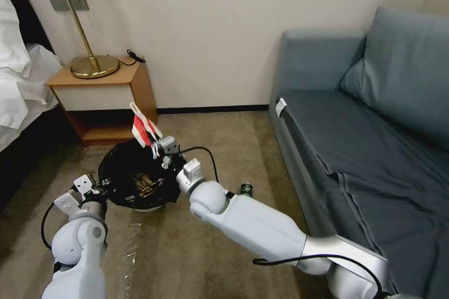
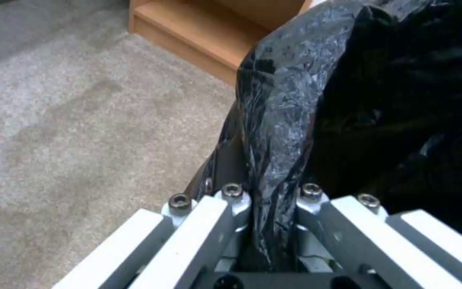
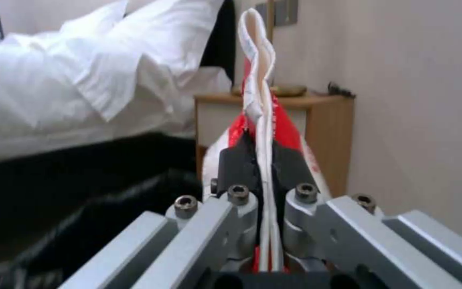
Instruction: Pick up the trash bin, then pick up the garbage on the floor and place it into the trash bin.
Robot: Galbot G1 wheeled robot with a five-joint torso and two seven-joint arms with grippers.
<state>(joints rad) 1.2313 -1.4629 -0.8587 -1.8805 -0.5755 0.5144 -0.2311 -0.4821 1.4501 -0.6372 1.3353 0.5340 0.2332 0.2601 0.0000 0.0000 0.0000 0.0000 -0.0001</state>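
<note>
The trash bin (image 1: 140, 182) is the landmark here, just in front of the wooden nightstand (image 1: 112, 98) with its black bag (image 2: 295, 100) folded over the rim. The left end effector (image 1: 100, 186) is at the bin's rim on the side toward the bed (image 1: 18, 79), clamped tight on the trash bin: the left wrist view shows the bagged rim pinched right between its closed fingers (image 2: 231, 200). Whether the bin stands on the carpet (image 1: 187, 243) or hangs clear of it, I cannot tell.

Over to the right end effector (image 1: 156, 145), poised above the bin's far rim, on the nightstand side. It is gripping the red-and-white packet (image 1: 142, 127), which sticks up and out beyond the fingertips, above the open mouth of the bin. In the right wrist view the packet's white edge (image 3: 260, 80) is squeezed flat between the dark pads (image 3: 236, 168), standing upright past them.

Inside the bin, gold-brown litter (image 1: 145, 182) lies on the black bag. The small bottle (image 1: 246, 189) with the green label lies on the carpet between the bin and the blue sofa (image 1: 365, 140), near the right arm's forearm.
</note>
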